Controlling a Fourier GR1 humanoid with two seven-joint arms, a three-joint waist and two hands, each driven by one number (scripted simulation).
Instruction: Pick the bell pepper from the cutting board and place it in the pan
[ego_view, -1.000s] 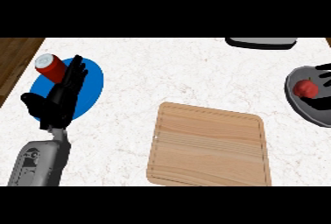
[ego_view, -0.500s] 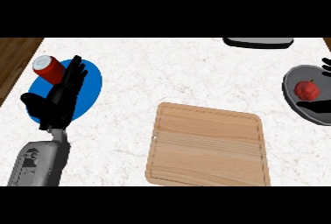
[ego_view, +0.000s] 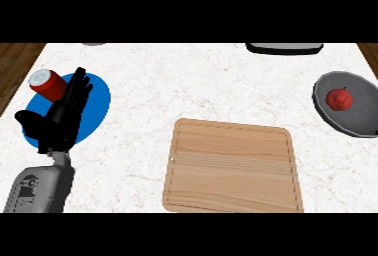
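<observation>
A red bell pepper (ego_view: 339, 99) lies inside the dark grey pan (ego_view: 356, 122) at the right edge of the counter. The wooden cutting board (ego_view: 235, 172) sits in the lower middle with nothing on it. My left hand (ego_view: 60, 120) stands open at the left, fingers straight and pointing up, over the blue plate. My right hand does not show in the view.
A blue plate (ego_view: 96, 102) lies at the left under my left hand, and a red can (ego_view: 49, 83) with a white top stands at its upper left. A dark object (ego_view: 284, 48) sits at the counter's far edge, top right.
My right hand, which hovered at the pan with the pepper, has let go and left the view. The pepper now lies in the pan. The left hand has stayed in place.
</observation>
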